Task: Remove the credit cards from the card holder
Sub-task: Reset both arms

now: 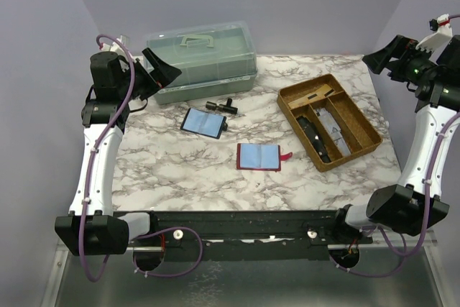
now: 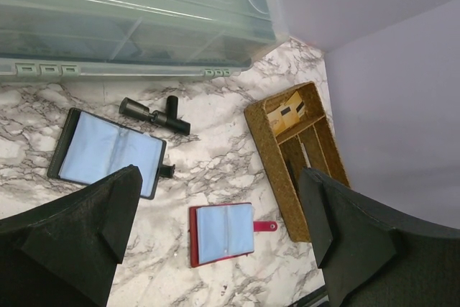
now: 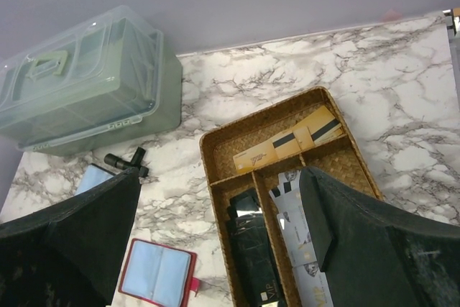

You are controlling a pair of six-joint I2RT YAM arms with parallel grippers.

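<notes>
both arms stand folded and raised at the table's sides, the left gripper (image 1: pixel 159 71) by the green lidded box (image 1: pixel 205 59) and the right gripper (image 1: pixel 388 54) over the far right corner, each with jaws spread wide and holding nothing. the card holder (image 1: pixel 259 156) lies open and flat, blue panels up, near the middle of the marble table (image 1: pixel 172 174), well apart from both grippers. marble shows all round it, with the dark-edged blue case (image 1: pixel 203 122) apart at its far left and the woven tray (image 1: pixel 289 100) near on its right.

card holder (image 1: pixel 259 156) lies open flat, blue panels up
</notes>
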